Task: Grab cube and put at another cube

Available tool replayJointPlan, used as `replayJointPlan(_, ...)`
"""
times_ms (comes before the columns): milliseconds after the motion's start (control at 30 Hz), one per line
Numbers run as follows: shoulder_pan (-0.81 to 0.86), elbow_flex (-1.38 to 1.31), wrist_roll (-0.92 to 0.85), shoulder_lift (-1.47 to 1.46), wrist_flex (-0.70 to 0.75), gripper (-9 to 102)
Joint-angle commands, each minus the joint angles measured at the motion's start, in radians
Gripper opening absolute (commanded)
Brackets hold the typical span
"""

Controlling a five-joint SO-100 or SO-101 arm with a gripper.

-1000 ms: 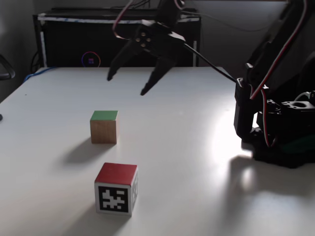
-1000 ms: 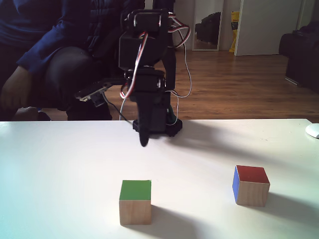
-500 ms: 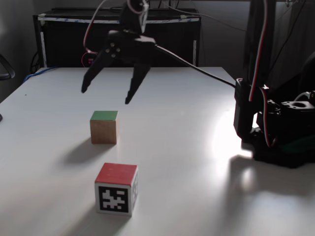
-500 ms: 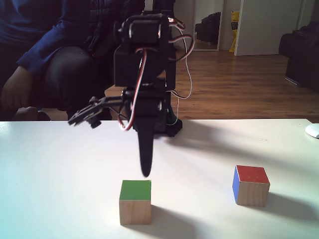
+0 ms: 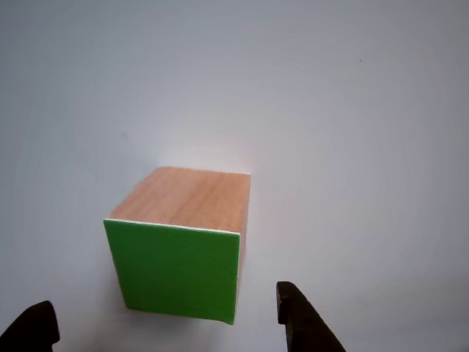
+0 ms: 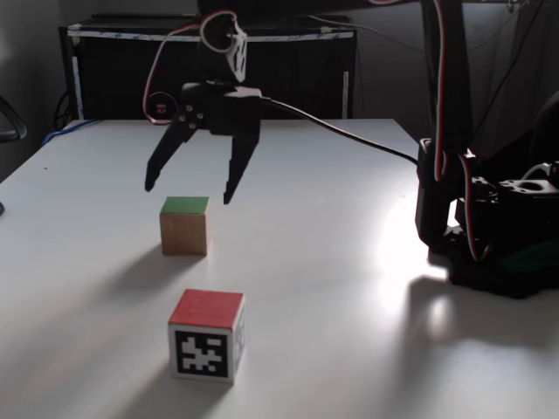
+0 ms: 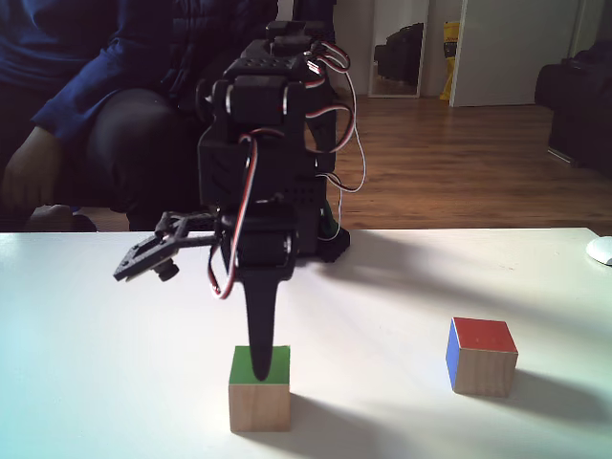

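Observation:
The cube (image 6: pixel 184 227) is light wood with a green top and rests on the white table (image 6: pixel 314 262). My gripper (image 6: pixel 188 193) hangs open just above it, one finger to each side, touching nothing. In the other view the cube (image 5: pixel 176 249) shows its green face between my two dark fingertips (image 5: pixel 300 326). In a fixed view the gripper (image 7: pixel 260 368) overlaps the cube's (image 7: pixel 259 402) green top. Another cube (image 6: pixel 206 334), red on top with a black-and-white marker on its front, stands nearer the camera; its blue and red faces (image 7: pixel 481 359) show at the right.
The arm's base (image 6: pixel 498 236) stands at the table's right edge with cables running to the gripper. A dark cabinet (image 6: pixel 113 78) sits behind the table. A seated person (image 7: pixel 86 96) is behind the far edge.
The gripper has swung left and come down over the past second, from high above the table's middle to just over the green-topped cube. It stayed open. Neither cube moved.

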Motion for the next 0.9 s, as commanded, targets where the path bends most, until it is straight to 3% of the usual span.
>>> replayJointPlan(0, -0.003, -0.048, 0.009, -0.009, -0.017, 46)
replayJointPlan(500, -0.028, -0.11, 0.057, -0.169, -0.055, 44)
replayJointPlan(867, -0.04, -0.149, 0.08, -0.204, -0.057, 31)
